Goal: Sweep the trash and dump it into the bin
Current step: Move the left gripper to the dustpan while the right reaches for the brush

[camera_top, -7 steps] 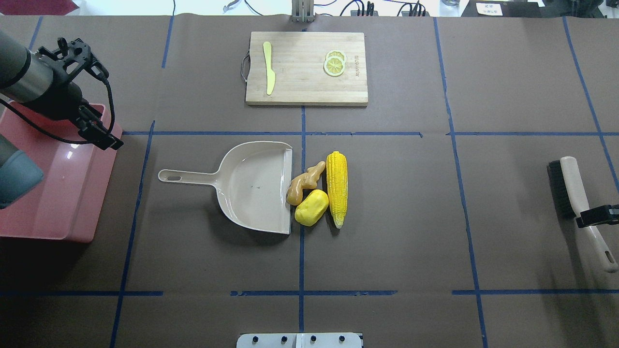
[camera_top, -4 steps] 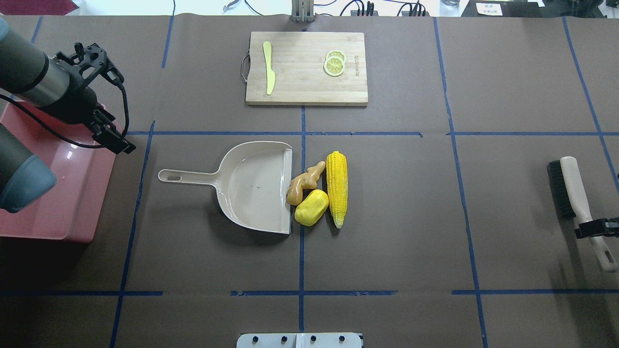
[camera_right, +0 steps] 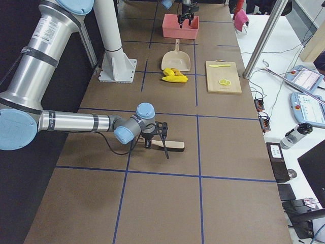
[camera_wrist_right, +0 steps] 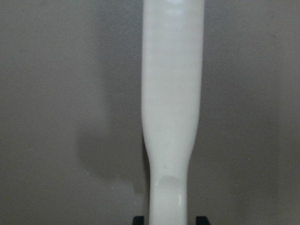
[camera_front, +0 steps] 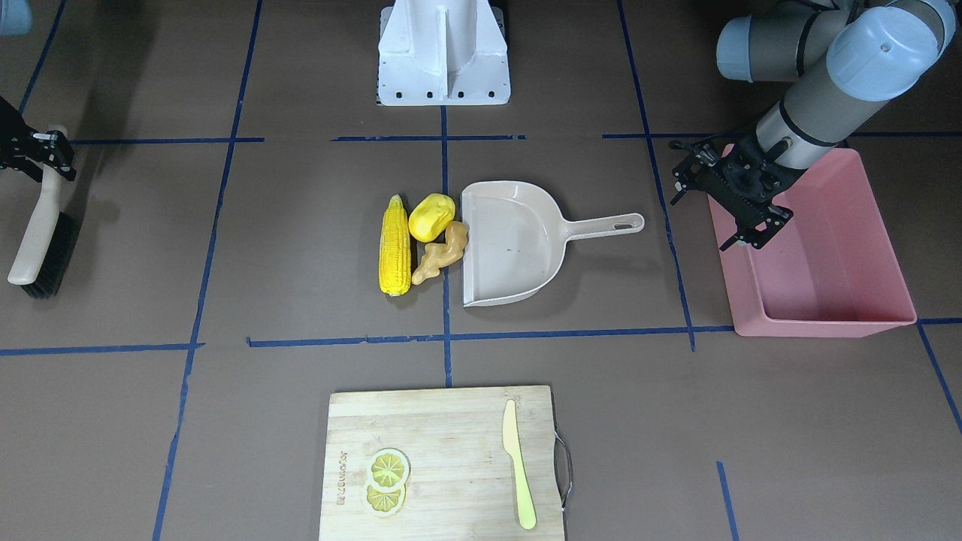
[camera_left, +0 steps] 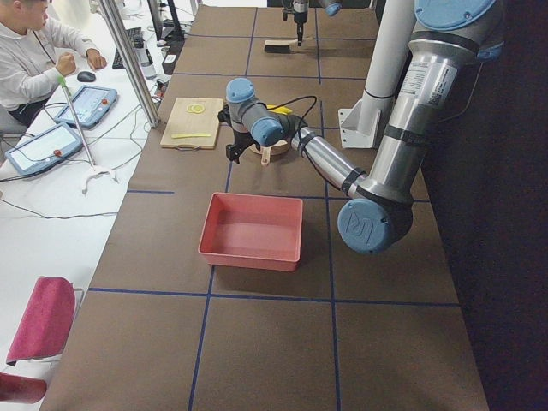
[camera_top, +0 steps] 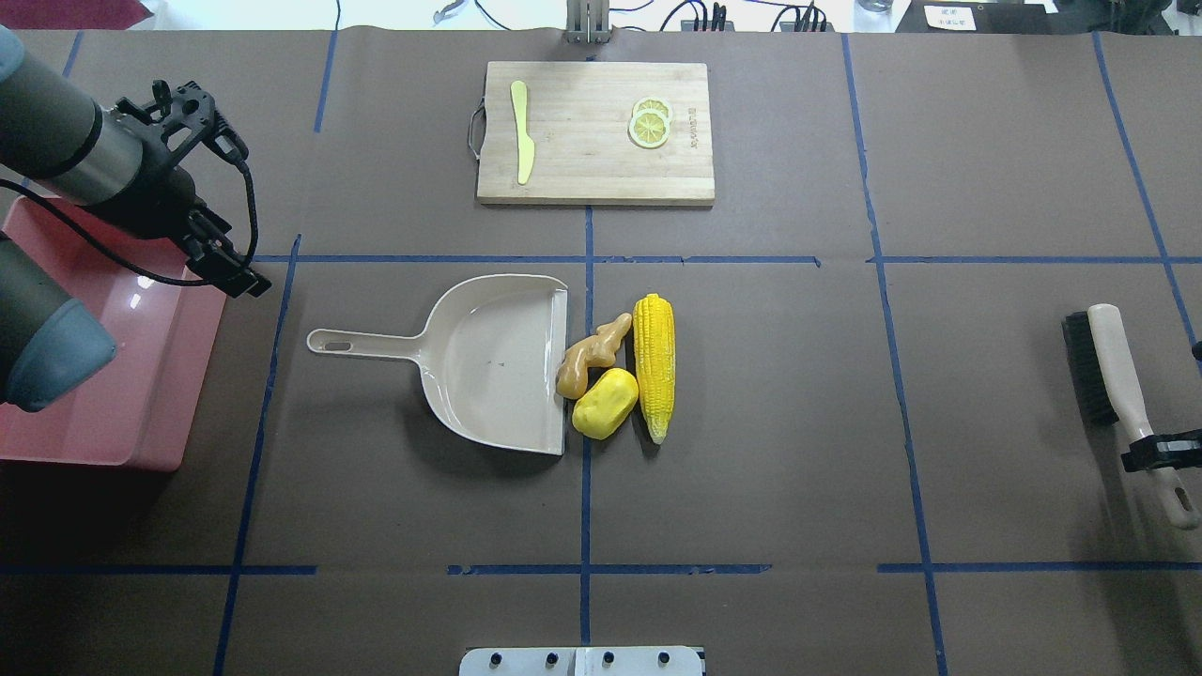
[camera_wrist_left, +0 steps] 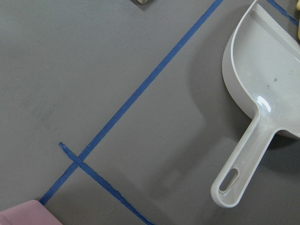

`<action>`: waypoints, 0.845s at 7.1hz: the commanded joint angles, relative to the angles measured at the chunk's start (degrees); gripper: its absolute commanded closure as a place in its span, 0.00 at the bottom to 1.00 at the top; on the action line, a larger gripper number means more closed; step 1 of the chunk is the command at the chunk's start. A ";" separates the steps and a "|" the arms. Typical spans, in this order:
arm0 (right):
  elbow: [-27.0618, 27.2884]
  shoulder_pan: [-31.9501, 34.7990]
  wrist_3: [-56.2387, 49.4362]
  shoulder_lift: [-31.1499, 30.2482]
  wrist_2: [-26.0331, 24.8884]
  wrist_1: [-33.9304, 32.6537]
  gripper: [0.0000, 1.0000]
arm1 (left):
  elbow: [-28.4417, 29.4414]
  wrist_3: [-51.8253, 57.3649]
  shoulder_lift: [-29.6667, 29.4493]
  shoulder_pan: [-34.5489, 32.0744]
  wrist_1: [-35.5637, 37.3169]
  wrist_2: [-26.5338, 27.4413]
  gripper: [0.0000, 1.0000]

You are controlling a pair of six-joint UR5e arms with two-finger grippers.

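At the near edge of the tabletop [camera_top: 751, 488], seen from over the robot's shoulders, a white metal base plate [camera_top: 582, 661] sits on brown paper gridded with blue tape [camera_top: 584, 507].

Mid-table lies the trash [camera_top: 601, 394], all of it on the paper. A ribbed yellow corn cob [camera_top: 654, 366] points toward 12 o'clock. At its 9 o'clock, pressed close, are a lumpy, glossy yellow potato-like piece [camera_top: 608, 406] and, just beyond that, a knobbly tan ginger root [camera_top: 587, 355]. The root touches the straight lip of the dustpan [camera_top: 498, 361], smooth beige plastic with its slotted handle pointing to 9 o'clock.

Farther out at 9 o'clock stands the bin [camera_top: 141, 376], a glossy pink rectangular tub with sloped sides. The left pincer [camera_top: 233, 266] hovers over the bin's far corner on the dustpan side, jaws spread and holding nothing.

Out at 3 o'clock, the right pincer [camera_top: 1157, 453] is closing. Its black fingers [camera_wrist_right: 138, 220] straddle the narrow end of the brush [camera_top: 1117, 371], whose rounded cream handle shows a gap on each side. The black bristles face the trash.

Farthest, at 12 o'clock, a pale wooden cutting board [camera_top: 582, 160] with a wire loop handle carries a flat yellow-green knife [camera_top: 521, 131] and two overlapping lemon slices [camera_top: 650, 124].
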 commanded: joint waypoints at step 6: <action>9.16 -5.59 2.64 18.24 -0.21 -15.88 1.00 | -1.92 20.83 -3.27 14.18 1.27 13.17 0.02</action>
